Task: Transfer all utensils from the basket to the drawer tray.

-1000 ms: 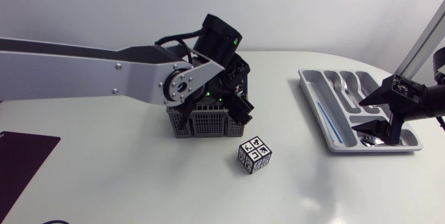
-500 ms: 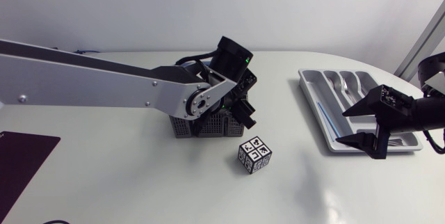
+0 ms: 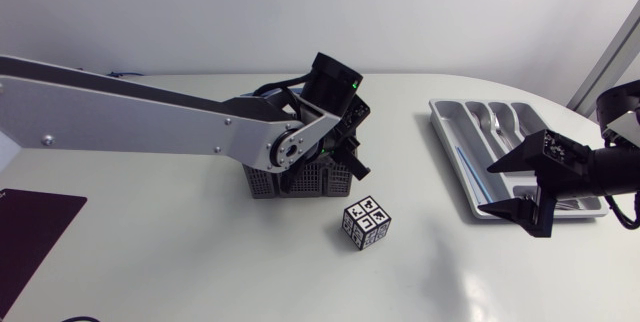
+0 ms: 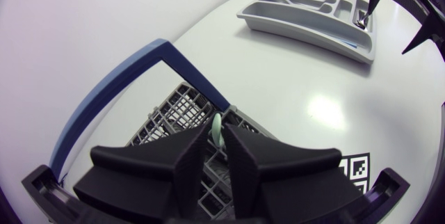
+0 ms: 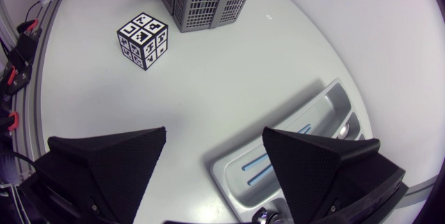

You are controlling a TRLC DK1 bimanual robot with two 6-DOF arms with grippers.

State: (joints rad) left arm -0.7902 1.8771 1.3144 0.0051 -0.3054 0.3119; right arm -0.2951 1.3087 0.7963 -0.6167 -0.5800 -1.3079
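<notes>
While the silver left arm (image 3: 150, 117) stretches across the white worktop (image 3: 200, 262) and bends down over the grey mesh plastic basket (image 3: 290, 177), the left gripper (image 4: 217, 146) dips into it, fingers nearly together, pinching a pale green utensil handle (image 4: 217, 126). Well right of the basket, the right gripper (image 3: 490, 188) hangs tilted down, fingers spread wide, just beside the grey moulded drawer tray (image 3: 437, 112).
</notes>
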